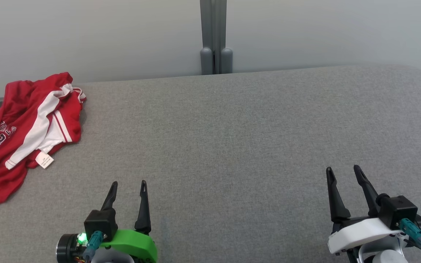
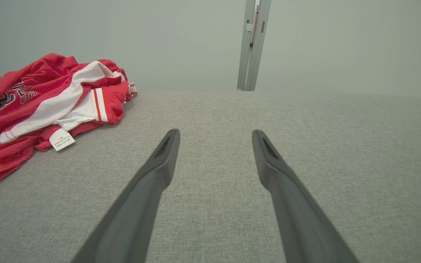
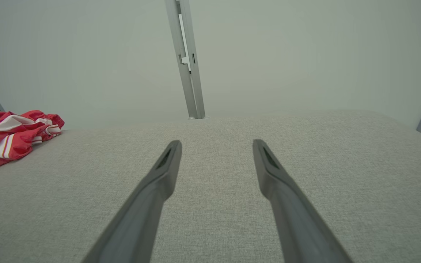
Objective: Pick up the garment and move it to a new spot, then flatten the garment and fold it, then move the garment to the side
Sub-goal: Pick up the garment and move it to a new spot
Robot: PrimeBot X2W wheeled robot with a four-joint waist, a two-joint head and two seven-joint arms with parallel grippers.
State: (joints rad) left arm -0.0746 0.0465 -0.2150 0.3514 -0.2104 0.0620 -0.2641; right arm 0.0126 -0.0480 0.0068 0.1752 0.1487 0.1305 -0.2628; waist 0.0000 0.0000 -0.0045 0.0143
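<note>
A crumpled red garment [image 1: 24, 135] lies ahead and left of our left gripper [image 1: 127, 187] — jaws spread, empty, the nearer one — its length running front to back; our right gripper [image 1: 343, 172], likewise spread, sits well apart.

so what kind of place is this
Probably a robot test station, not a home: a grey fabric-covered table, plain pale partition walls joined by a metal post, and one crumpled red garment.
</note>
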